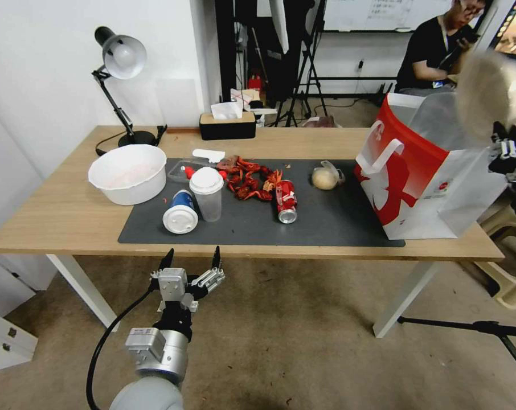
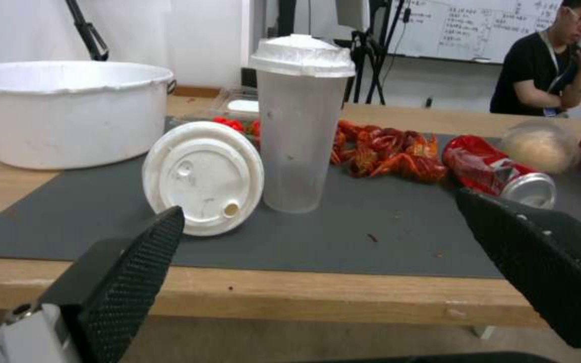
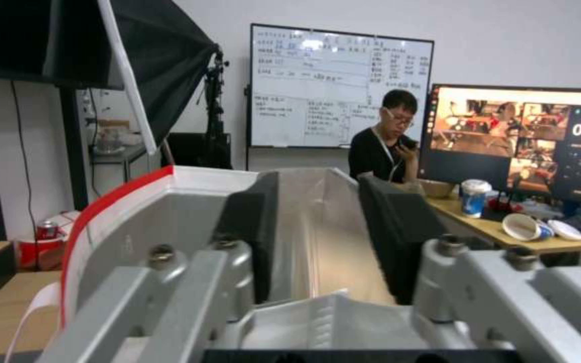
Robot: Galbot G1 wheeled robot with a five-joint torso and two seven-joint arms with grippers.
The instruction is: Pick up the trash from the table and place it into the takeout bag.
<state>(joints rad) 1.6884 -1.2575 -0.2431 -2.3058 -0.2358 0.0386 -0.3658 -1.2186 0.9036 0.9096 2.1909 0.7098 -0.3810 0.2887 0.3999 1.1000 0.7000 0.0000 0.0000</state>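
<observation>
My left gripper (image 1: 193, 253) hangs open just in front of the table's (image 1: 58, 216) front edge, level with the cups (image 2: 317, 206). On the dark mat, a blue cup (image 1: 181, 212) lies on its side with its white lid (image 2: 203, 176) facing me. A clear cup (image 1: 207, 193) stands upright beside it. Further right lie a red can (image 1: 286, 202) and a small beige wrapped ball (image 1: 325, 177). The takeout bag (image 1: 423, 182) stands open at the table's right end. My right gripper (image 3: 317, 212) is opening around a round beige container (image 1: 490, 91), held above the bag's right side.
A large white bowl (image 1: 128, 172) sits at the mat's left end, and red crayfish shells (image 1: 249, 179) lie behind the can. A desk lamp (image 1: 118, 62) and a tissue box (image 1: 226, 125) stand along the back edge. A stool (image 1: 503, 273) is beside the table's right end.
</observation>
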